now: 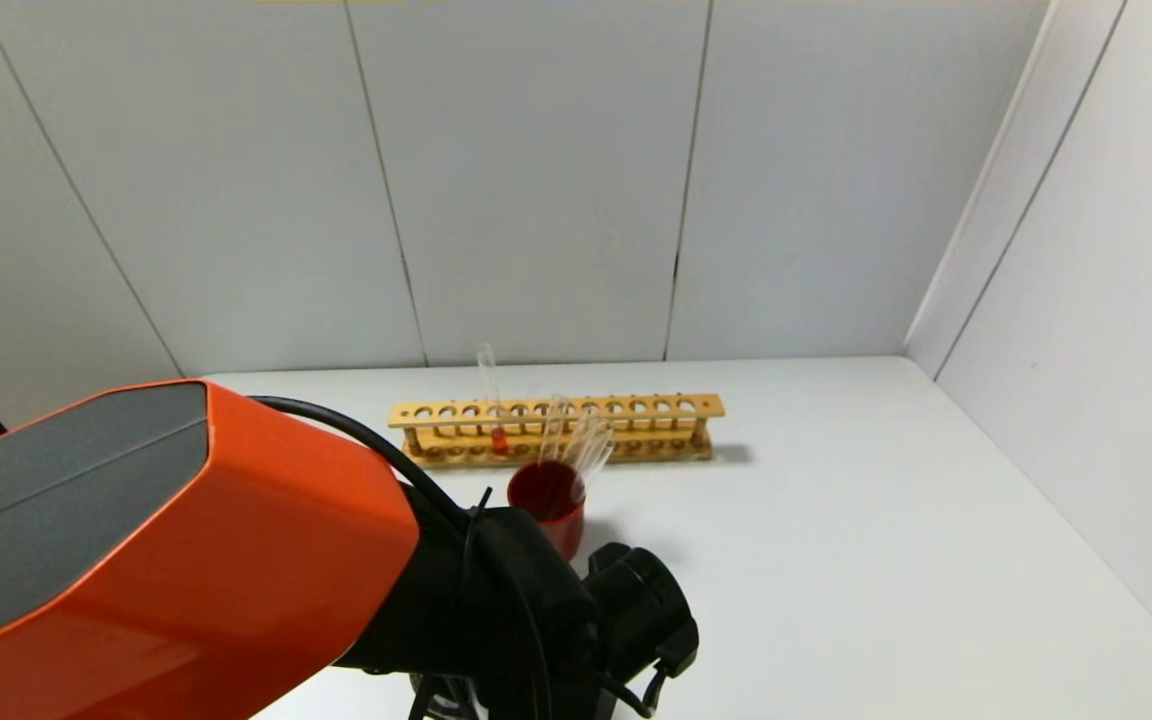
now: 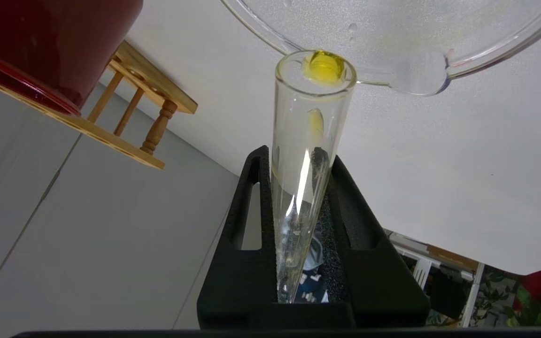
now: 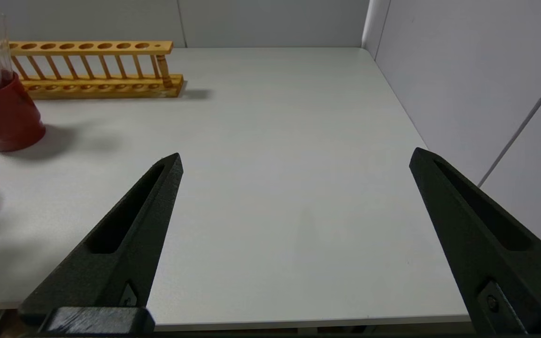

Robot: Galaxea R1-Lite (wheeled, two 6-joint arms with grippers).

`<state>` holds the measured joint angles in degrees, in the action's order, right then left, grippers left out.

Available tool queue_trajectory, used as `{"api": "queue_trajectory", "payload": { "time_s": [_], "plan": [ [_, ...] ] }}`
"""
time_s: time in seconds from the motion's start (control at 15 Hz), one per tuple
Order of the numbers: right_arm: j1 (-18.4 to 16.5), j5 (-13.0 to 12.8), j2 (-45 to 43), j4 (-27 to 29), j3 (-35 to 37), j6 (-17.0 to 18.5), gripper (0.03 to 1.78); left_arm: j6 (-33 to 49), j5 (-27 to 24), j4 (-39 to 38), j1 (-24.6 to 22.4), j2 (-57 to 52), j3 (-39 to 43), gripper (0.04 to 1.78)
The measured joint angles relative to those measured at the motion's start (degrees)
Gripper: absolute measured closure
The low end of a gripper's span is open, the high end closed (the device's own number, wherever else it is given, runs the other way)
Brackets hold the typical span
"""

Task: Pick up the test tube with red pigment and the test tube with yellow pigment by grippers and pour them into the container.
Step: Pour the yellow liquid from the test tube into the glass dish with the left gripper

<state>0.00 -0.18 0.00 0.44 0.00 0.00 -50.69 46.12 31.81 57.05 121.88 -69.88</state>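
The left gripper [image 2: 298,155], a black two-fingered hand on a bulky black wrist and orange upper arm, has its jaws clamped on the test tube with yellow pigment [image 2: 305,155], a slim clear glass tube whose open mouth points toward the wrist camera. In the left wrist view that mouth sits right at the rim of the container [image 2: 411,77], a low clear glass dish with a thick rounded edge, and a blob of yellow liquid [image 2: 323,66] shows at the tube's mouth, with a smaller yellow streak partway along its inner wall. Whether the glass lips actually touch cannot be told. The head view shows only the left arm's orange shell and black wrist low in front; the tube and the dish are hidden behind it. Farther back on the white table [image 1: 886,520] stands a long wooden rack [image 1: 556,428] with a row of round holes, and the test tube with red pigment [image 1: 492,400], a slim clear tube with a little red-orange liquid at its base, stands upright in one of the rack's left-hand holes. Just in front of the rack sits an opaque dark-red cup [image 1: 548,500] holding several clear empty tubes [image 1: 576,445] that lean to one side. The right gripper [image 3: 294,162] hovers over bare tabletop well to the right of the cup, its black fingers spread wide apart and holding nothing.
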Motion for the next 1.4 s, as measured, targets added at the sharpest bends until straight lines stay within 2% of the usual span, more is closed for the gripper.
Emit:
{"api": "queue_trajectory", "payload": {
  "time_s": [0.73,1.4],
  "plan": [
    [0.0,0.0,0.0,0.0,0.0,0.0,0.11,-0.1,0.5,1.9,0.0,0.5,-1.0,1.5],
    [0.0,0.0,0.0,0.0,0.0,0.0,0.11,-0.1,2.0,7.3,0.4,1.8,-4.6,1.5]
  ]
}}
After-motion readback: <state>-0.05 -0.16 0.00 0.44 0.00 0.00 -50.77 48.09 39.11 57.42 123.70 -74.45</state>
